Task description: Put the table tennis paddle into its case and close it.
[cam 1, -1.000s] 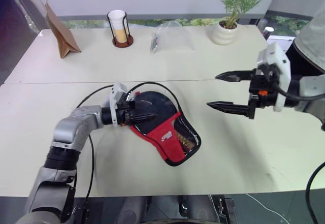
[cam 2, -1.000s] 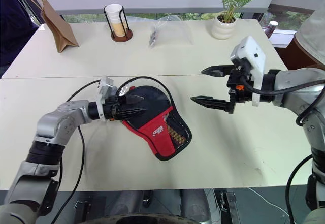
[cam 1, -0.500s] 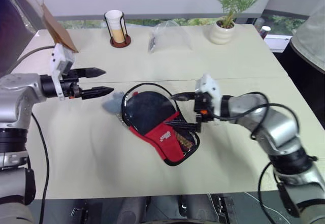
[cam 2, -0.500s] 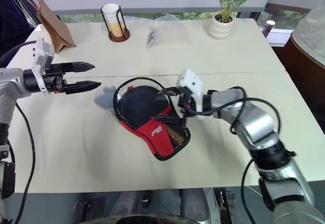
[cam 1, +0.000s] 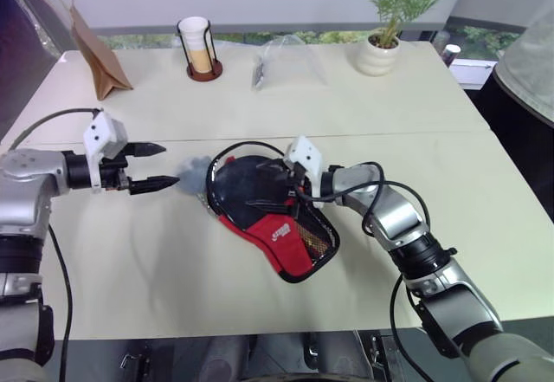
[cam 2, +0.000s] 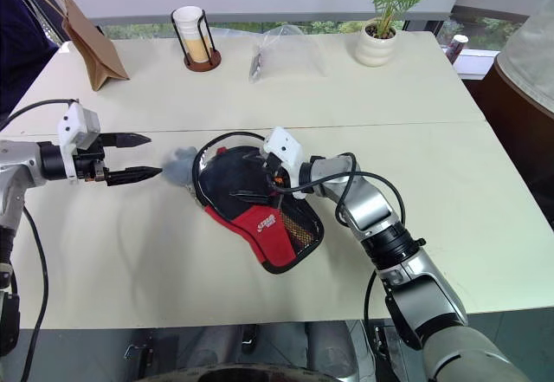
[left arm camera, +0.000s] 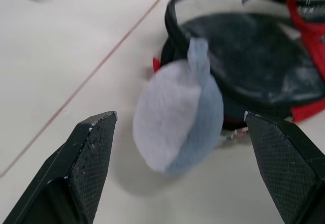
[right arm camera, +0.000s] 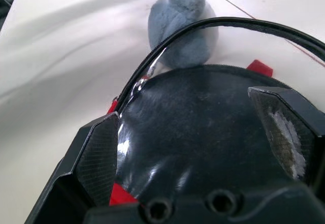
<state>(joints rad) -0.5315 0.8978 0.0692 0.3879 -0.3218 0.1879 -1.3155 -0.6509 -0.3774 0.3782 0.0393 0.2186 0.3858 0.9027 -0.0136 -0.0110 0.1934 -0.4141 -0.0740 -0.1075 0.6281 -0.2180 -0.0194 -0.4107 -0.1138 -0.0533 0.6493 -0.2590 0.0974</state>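
The case (cam 1: 279,231), a black pouch with a red panel and a mesh pocket, lies unzipped at mid-table. The table tennis paddle (cam 1: 241,193) rests in it with its black face up and the zipper rim (right arm camera: 213,27) arching over it; its handle is hidden. My right gripper (cam 1: 254,183) hovers open just above the paddle's face, pointing left. My left gripper (cam 1: 170,165) stands open to the left of the case, holding nothing. A soft grey-blue lump (cam 1: 192,174) lies between the left gripper's fingertips and the case's rim.
Along the far edge of the table (cam 1: 130,261) stand a brown paper bag (cam 1: 99,48), a cup in a wire holder (cam 1: 199,48), a clear plastic bag (cam 1: 290,61) and a potted plant (cam 1: 385,44). A seam crosses the table behind the case.
My left gripper has pulled away from the case to the left, uncovering the grey-blue lump. My right gripper has swung in from the right and come down over the paddle. Both stay open.
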